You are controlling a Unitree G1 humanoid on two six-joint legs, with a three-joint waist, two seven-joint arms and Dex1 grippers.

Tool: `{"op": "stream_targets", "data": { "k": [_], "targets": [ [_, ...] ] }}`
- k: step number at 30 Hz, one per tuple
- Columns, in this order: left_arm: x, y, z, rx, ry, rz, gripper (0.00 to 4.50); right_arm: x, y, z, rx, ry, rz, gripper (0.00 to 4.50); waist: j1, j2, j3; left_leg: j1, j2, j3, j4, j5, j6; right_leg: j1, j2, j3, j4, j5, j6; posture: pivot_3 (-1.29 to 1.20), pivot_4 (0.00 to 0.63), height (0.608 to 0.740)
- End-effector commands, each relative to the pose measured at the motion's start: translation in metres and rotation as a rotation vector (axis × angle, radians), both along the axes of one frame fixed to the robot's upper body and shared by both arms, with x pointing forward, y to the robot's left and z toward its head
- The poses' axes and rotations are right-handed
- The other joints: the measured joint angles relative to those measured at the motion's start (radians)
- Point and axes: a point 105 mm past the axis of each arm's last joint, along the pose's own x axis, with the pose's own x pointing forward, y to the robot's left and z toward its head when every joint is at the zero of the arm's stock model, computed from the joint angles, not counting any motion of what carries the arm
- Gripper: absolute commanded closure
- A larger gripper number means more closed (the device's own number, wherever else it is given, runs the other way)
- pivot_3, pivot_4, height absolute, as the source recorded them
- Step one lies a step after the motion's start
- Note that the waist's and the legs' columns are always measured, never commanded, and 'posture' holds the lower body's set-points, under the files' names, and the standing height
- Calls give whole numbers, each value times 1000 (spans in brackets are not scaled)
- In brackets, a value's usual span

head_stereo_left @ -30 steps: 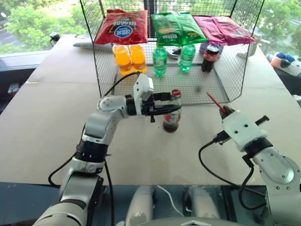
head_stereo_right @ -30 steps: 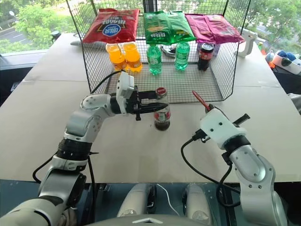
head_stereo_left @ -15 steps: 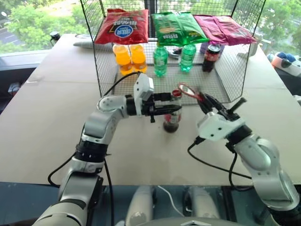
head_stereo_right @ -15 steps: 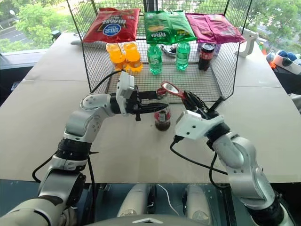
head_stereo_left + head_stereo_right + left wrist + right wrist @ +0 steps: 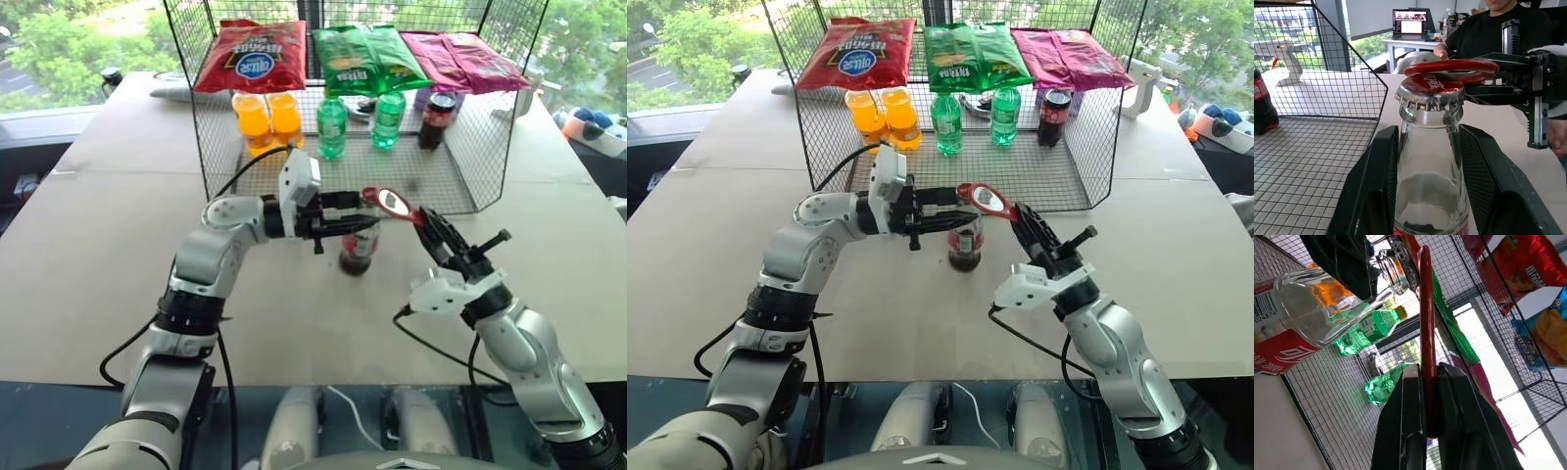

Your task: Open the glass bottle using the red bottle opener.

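The glass bottle point(image 5: 356, 251) stands upright on the table in front of the wire basket, with dark cola at its bottom and a red crown cap point(image 5: 1429, 90) on top. My left gripper point(image 5: 364, 211) reaches in level from the left and is shut on the bottle's neck point(image 5: 1430, 166), one black finger on each side. My right gripper point(image 5: 428, 223) is shut on the handle of the red bottle opener point(image 5: 390, 203). The opener's ring head point(image 5: 1452, 70) lies flat just over the cap and seems to touch its top. In the right wrist view the opener point(image 5: 1425, 308) is edge-on between the fingers point(image 5: 1408, 401).
A wire basket point(image 5: 470, 186) stands just behind the bottle, holding orange bottles point(image 5: 269, 117), green bottles point(image 5: 333, 125) and a dark cola bottle point(image 5: 436, 119), with chip bags point(image 5: 250, 54) on top. A person in black point(image 5: 1498, 29) sits beyond the table.
My right gripper has swung left and rolled, carrying the opener from the right of the bottle to over its cap. The left gripper and bottle have stayed still.
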Motion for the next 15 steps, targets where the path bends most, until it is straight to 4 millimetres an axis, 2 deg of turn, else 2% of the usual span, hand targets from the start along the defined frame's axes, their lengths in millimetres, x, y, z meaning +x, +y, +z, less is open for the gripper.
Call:
{"op": "stream_targets", "data": {
  "k": [1,10,15],
  "targets": [
    [-4,-1,14,-2,-55,-17,2990,-4,3,0,4,-34,20,4500,0,0,0,0,0,0,0,0,0,0,0,0,0,0,0,0,150,740],
    [-4,1,14,6,-51,-19,2990,7,16,2,49,-51,47,4500,1,0,0,0,0,0,0,0,0,0,0,0,0,0,0,0,150,740],
    [-4,0,15,4,-52,-21,2990,9,21,-5,47,-47,63,4500,1,0,0,0,0,0,0,0,0,0,0,0,0,0,0,0,150,740]
  ]
}}
